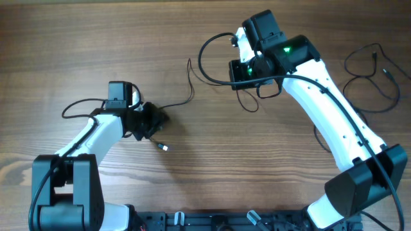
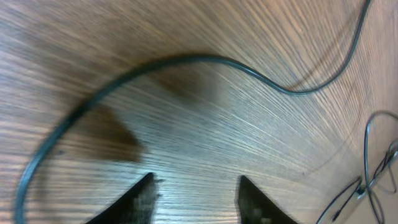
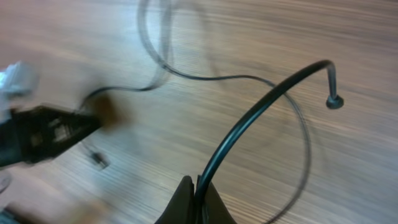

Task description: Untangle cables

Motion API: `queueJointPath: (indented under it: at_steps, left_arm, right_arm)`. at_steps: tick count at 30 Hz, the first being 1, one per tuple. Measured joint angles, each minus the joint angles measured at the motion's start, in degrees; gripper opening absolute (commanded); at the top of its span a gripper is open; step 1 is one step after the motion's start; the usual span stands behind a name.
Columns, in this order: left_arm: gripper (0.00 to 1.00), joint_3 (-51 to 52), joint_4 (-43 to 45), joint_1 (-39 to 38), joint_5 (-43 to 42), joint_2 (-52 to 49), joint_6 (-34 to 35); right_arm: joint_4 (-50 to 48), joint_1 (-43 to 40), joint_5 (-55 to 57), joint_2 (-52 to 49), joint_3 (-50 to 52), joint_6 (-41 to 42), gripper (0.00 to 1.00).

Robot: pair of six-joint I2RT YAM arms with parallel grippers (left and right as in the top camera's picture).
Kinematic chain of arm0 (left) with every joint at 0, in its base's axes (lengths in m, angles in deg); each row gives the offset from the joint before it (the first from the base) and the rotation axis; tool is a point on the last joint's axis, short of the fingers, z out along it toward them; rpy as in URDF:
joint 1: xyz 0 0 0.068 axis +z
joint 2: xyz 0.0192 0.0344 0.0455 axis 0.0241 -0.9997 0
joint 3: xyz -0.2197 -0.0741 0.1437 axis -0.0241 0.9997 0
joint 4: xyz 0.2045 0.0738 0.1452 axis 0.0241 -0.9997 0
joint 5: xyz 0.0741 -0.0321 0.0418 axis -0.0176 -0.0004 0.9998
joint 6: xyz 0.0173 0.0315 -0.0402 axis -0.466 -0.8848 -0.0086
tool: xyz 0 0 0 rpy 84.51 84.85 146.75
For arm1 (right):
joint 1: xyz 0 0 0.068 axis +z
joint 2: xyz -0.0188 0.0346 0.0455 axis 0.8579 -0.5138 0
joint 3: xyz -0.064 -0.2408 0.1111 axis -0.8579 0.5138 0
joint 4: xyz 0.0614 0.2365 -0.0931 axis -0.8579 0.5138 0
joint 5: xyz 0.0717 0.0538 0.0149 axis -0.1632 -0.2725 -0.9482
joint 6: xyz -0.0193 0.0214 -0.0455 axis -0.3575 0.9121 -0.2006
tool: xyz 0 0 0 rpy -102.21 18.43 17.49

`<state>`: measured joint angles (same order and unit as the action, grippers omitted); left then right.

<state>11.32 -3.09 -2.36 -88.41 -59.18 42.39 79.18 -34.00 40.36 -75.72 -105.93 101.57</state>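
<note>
Looking from the left, I see my left end effector (image 2: 196, 194) low over the bench (image 1: 77, 38). Its two fingers are wide apart, with only bare wood between them. A thin cable (image 2: 205, 58) curves over the wood just past the fingers. A small plug (image 1: 165, 147) lies near the fingers. My right end effector (image 3: 198, 200) is pinched tight on a black cord (image 3: 239, 127) that bends up to a little plug end. More loose cables (image 1: 379, 76) lie at the far right.

Thin black cables (image 1: 191, 80) lie in loose loops, apparently mostly apart.
</note>
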Motion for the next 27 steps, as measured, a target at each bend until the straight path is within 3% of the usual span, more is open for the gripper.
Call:
queueJointPath:
  at_steps: [3,8,16,24,27]
  left_arm:
    - [0.72,0.0,1.3,-0.7,-0.9,0.0,-3.2]
    - [0.72,0.1,4.9,-0.7,1.8,2.3,-8.7]
    - [0.7,0.1,4.8,0.8,6.7,3.4,-9.6]
    - [0.68,0.1,-2.7,5.5,9.7,3.4,-9.6]
    - [0.69,0.1,-3.6,5.7,10.2,3.4,-9.6]
  right_arm:
    - [0.6,-0.1,5.4,0.0,0.0,3.5,0.04]
    - [-4.2,-0.1,4.2,0.0,0.0,-0.6,0.04]
    - [-16.8,0.6,1.9,-3.2,0.0,-6.4,0.05]
    - [-31.7,4.3,0.2,-17.4,0.0,-8.7,0.12]
    - [-35.5,6.1,-1.8,-21.1,0.0,-8.7,0.22]
